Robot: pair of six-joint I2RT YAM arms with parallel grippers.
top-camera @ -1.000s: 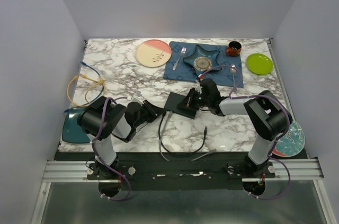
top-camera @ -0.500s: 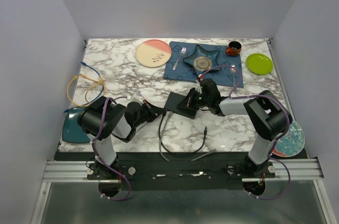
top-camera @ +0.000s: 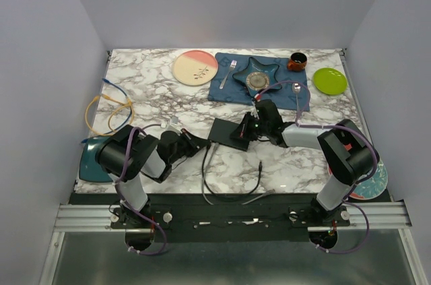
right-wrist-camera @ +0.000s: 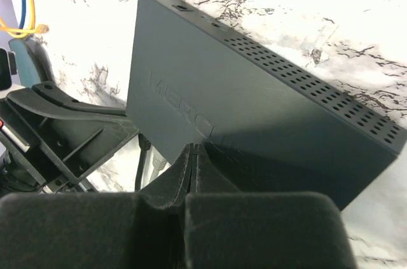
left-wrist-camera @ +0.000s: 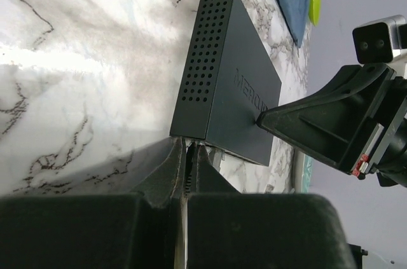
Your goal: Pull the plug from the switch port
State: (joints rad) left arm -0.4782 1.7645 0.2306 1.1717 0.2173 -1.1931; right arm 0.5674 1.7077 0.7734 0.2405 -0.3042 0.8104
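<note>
The switch [top-camera: 227, 131] is a flat black box lying mid-table, also in the left wrist view [left-wrist-camera: 222, 84] and the right wrist view [right-wrist-camera: 254, 110]. A pale plug [left-wrist-camera: 215, 156] sits in its near socket edge, with cables trailing toward me [top-camera: 210, 164]. My left gripper [left-wrist-camera: 189, 144] is shut, its tips against that edge just beside the plug; nothing thick shows between the fingers. From above, the left gripper [top-camera: 200, 142] lies left of the switch. My right gripper [right-wrist-camera: 196, 148] is shut with its tips resting on the switch's top face, and from above the right gripper [top-camera: 246, 128] reaches in from the right.
A black cable [top-camera: 232, 189] loops near the front edge. Behind lies a blue placemat [top-camera: 296, 96] with a star dish and fork, a pink plate [top-camera: 195, 67], a red cup [top-camera: 297, 62] and a green plate [top-camera: 330, 81]. Yellow and blue cables [top-camera: 108, 106] lie left.
The left gripper's fingers have closed at the switch's socket edge. The right arm has shifted slightly to the right while its tips stay on the switch.
</note>
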